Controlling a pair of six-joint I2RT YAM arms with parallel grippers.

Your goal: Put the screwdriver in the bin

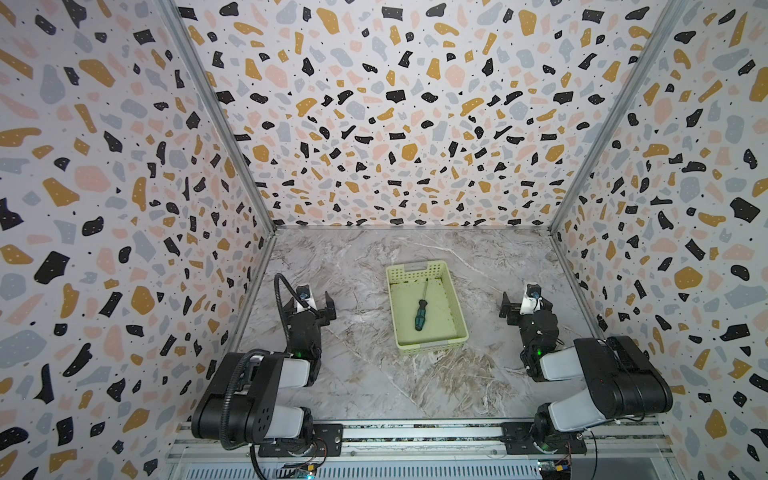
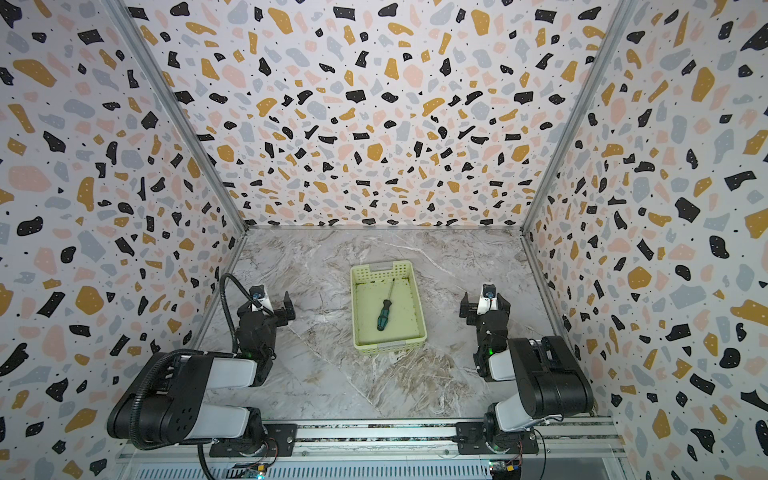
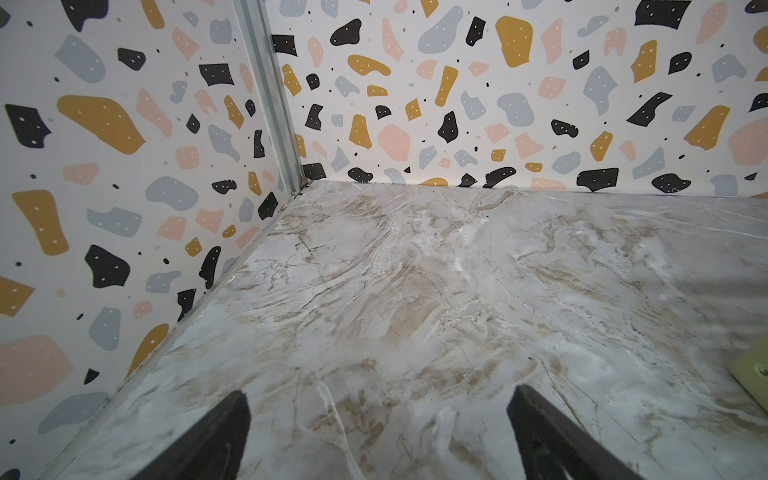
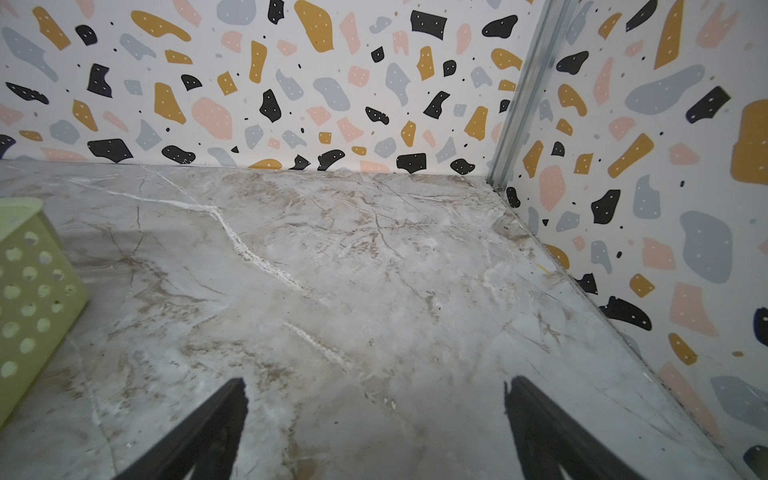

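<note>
Screwdriver: the screwdriver (image 1: 421, 311) is seen lying flat inside the bin (image 1: 432, 345), on its solid base, in both top views (image 2: 385, 311).
Handle: a dark teal-green grip with black sections is made out, thicker than the shaft and rounded at the butt; it is pointed toward the bin's near end wall.
Shaft: a thin silver rod is shown running at a slight slant toward the bin's far end, where the handle cutout is; the tip is found close to that far wall, though whether it touches cannot be told.
Length: the tool is seen to be shorter than the bin, with bare base left on both sides of it.
Bin: a shallow pale yellow-green basket (image 2: 390, 347) with perforated sides is set on the marble tabletop (image 1: 374, 374); one corner is caught at the edge of the left wrist view (image 3: 752, 374), and a perforated wall in the right wrist view (image 4: 29, 291).
Left gripper: the left gripper (image 1: 318, 303) is held well apart from the bin's left side; its fingers (image 3: 216, 436) are spread wide and nothing is gripped between them, only tabletop.
Right gripper: the right gripper (image 1: 524, 307) is held well apart from the bin's right side; its fingers (image 4: 540, 428) are likewise parted wide, with nothing held.
</note>
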